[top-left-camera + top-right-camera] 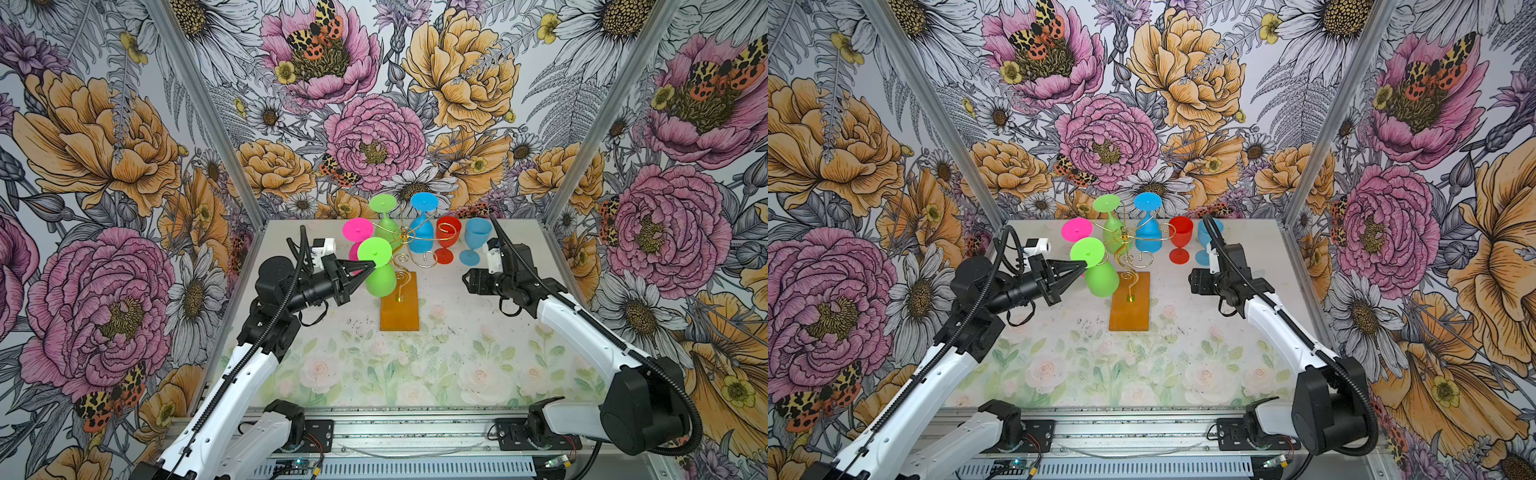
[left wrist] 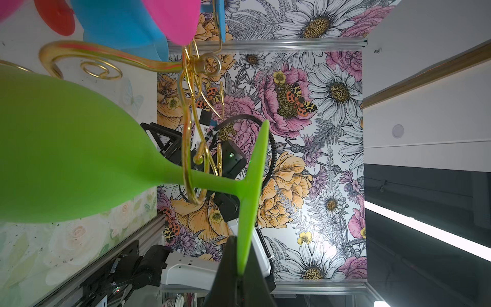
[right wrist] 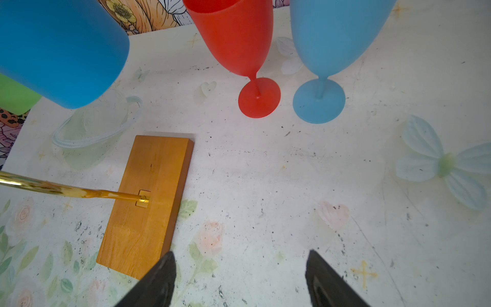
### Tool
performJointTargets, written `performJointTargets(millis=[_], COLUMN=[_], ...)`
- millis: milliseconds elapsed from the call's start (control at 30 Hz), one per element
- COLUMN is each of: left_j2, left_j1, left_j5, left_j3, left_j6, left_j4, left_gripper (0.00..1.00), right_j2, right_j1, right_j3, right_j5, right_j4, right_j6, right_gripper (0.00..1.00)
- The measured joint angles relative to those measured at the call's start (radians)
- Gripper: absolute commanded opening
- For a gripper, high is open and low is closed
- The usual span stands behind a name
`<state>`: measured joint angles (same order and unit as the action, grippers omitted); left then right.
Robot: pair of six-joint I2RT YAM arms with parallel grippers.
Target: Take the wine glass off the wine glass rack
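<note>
1. Left gripper (image 1: 374,262) is pinched tight on the rim of the foot of the green wine glass (image 1: 380,280). In the left wrist view the thin edge of that foot sits wedged between the two dark fingers (image 2: 228,265)
2. In both top views the green wine glass hangs foot up and bowl down, tilted, on the near left side of the wine glass rack (image 1: 405,239), with its bowl just over the far end of the amber base
3. In the left wrist view a gold wire curl of the rack crosses the glass's stem close to the foot, so the glass is on its arm and not off the rack
4. The rack stands mid-table (image 1: 457,332), the long side of its base running towards the camera
5. Three more glasses hang upside down on it: a pink glass (image 1: 357,229) at the left, a second green glass (image 1: 384,216) behind, and a blue glass (image 1: 423,232) at the right
6. A red glass (image 1: 446,243) and a pale blue glass (image 1: 473,241) stand upright on the table right of the rack, just beside each other
7. Right gripper (image 1: 467,282) hovers over the table right of the base with its jaws spread wide and empty. Its wrist view shows bare table between the fingertips (image 3: 164,273)
</note>
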<state>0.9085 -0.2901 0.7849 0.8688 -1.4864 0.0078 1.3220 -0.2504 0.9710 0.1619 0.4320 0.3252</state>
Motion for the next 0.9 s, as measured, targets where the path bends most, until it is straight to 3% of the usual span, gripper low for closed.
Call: performJointTargets(millis=[900], left_j2=[0.125], left_j1=[0.011], left_j5=[0.043], left_j3=[0.044], left_j6=[0.001], left_j4=[0.011], left_gripper=[0.0], right_j2=[-0.021], right_j1=[0.0], right_j3=[-0.008], right_j5=[0.0], right_j4=[-0.001], right_j6=[0.0], right_gripper=[0.78])
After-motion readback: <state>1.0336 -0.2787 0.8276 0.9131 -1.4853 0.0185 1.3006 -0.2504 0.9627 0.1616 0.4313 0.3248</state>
